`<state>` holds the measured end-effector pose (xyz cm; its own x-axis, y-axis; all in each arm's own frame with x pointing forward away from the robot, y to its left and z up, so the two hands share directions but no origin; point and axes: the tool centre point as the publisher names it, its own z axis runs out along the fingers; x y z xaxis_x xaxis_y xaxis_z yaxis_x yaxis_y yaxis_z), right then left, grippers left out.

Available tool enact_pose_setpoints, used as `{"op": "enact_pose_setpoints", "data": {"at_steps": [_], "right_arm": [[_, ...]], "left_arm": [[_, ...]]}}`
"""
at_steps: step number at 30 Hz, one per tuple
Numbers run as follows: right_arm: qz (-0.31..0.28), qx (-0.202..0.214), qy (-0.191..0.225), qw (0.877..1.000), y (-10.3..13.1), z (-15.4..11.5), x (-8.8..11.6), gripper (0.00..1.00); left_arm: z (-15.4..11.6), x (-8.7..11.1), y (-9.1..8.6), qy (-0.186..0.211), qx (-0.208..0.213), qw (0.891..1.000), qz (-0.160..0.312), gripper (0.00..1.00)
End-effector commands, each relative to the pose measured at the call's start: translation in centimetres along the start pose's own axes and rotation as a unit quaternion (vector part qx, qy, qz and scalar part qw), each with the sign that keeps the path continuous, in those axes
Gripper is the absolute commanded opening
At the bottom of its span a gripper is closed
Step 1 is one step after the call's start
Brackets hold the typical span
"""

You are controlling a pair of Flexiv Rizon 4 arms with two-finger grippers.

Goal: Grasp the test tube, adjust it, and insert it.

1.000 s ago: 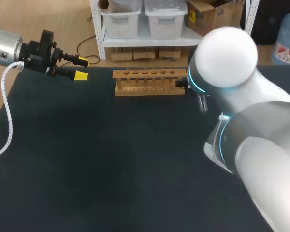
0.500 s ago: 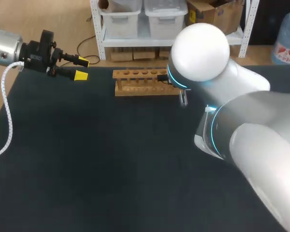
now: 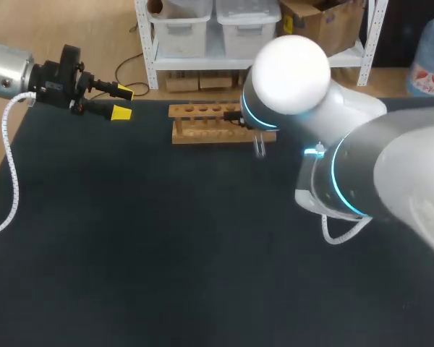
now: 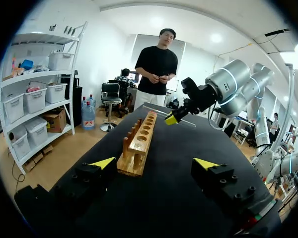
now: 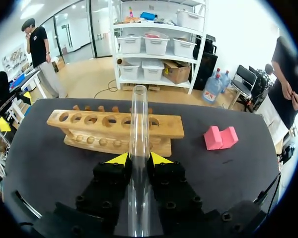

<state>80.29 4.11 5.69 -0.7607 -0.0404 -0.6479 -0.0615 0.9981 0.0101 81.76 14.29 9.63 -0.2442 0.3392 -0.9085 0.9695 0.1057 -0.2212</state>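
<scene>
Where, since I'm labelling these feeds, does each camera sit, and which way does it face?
Head: fixed above and behind, looking down on the table; left gripper and right arm show.
Left wrist: on the left arm, facing along the rack toward the right gripper; own open fingers show.
Right wrist: on the right arm, facing the rack; own fingers clamp the tube.
Shared: all three show the rack.

**Q:** What marks your left arm, at ten o'clock in the head view?
**A:** A silver barrel, a white ribbed cable, and a black left gripper tipped yellow.
**Q:** And your right arm, at three o'clock?
**A:** Glossy white-grey shells, a domed cap, cyan light rings. The right gripper is black, with recessed screws.
</scene>
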Motion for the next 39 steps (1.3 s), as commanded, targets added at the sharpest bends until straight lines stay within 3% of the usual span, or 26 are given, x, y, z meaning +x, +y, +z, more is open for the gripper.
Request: {"op": "enact_pose_setpoints", "data": {"at_steps": [1, 10, 39], "right_arm": [[0.001, 0.0, 0.011, 1.0, 0.2, 1.2, -1.0, 0.0], [0.001, -0.004, 0.012, 1.0, 0.9, 2.0, -1.6, 0.0], [0.008, -0.013, 0.044, 0.999, 1.7, 3.1, 0.2, 0.0]], "left_arm": [[0.0, 0.1, 0.0, -0.001, 0.0, 1.0, 0.001, 1.0], [0.0, 0.1, 0.0, -0.001, 0.0, 1.0, 0.001, 1.0], [0.0, 0.1, 0.0, -0.001, 0.0, 1.0, 0.001, 1.0]]}}
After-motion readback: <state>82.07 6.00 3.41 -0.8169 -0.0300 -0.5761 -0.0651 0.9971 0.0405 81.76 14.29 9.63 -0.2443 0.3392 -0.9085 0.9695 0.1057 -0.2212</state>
